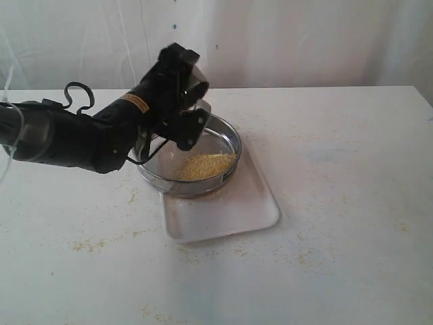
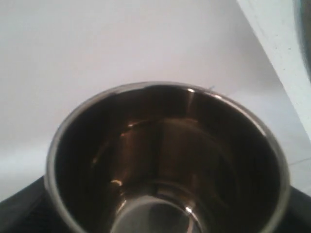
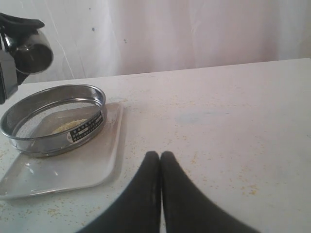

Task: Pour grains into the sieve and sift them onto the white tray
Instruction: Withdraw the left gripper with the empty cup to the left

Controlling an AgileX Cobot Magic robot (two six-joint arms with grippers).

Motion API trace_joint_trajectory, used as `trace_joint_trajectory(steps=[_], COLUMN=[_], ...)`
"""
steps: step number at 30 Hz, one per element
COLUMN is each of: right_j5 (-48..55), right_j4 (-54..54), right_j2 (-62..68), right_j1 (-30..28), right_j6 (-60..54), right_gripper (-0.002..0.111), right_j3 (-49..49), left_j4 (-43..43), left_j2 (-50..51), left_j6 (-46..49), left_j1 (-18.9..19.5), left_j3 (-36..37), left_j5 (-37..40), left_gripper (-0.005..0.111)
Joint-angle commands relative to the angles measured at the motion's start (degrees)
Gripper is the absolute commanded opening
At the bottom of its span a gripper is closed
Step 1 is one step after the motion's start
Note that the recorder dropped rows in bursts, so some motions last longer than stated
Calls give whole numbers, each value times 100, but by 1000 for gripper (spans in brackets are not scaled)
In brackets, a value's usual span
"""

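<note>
The sieve (image 1: 197, 185) rests on the white tray (image 1: 238, 204), with a yellow-beige heap of grains (image 1: 205, 164) on its mesh. Above the sieve's far-left rim, my left gripper (image 1: 184, 95) is shut on a small steel cup (image 1: 195, 82) that is tipped onto its side. The cup (image 2: 165, 160) fills the left wrist view, and its inside looks dark and bare. In the right wrist view the sieve (image 3: 58, 138), grains (image 3: 70, 125), tray (image 3: 73, 167) and cup (image 3: 31, 53) show ahead of my right gripper (image 3: 160, 158). It is shut on nothing, well above the table.
The white table (image 1: 338, 169) carries faint yellowish specks, thickest to the left of the tray (image 1: 95, 244). A white curtain (image 1: 284, 40) hangs along the table's back edge. My left arm (image 1: 61, 135) reaches in from the left, above the table.
</note>
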Motion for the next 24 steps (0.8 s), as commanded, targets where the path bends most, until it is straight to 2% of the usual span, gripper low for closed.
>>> trace_joint_trajectory(steps=[1, 4, 9, 14, 17, 24], right_j5=[13, 3, 3, 3, 14, 14], right_j4=[-6, -6, -6, -6, -6, -6], right_j2=[-17, -17, -17, -17, -17, -17], right_j1=[-37, -37, -37, -37, -37, -37], right_j6=[5, 5, 5, 5, 5, 5], right_gripper=[0, 0, 0, 0, 0, 0], right_j3=[37, 37, 37, 37, 37, 37], left_j4=[-1345, -1983, -3013, -3208, -3195, -2857], left_j2=[-597, -1091, -1956, -2478, -2524, -2513], left_j6=[-1430, -2599, -5222, -8032, -8486, -8994], left_j1=[4, 74, 309, 646, 749, 1068], left_j3=[378, 897, 2068, 3306, 3892, 4508], left_j5=[-567, -598, -706, -435, -494, -454], left_gripper=[0, 0, 0, 0, 0, 0])
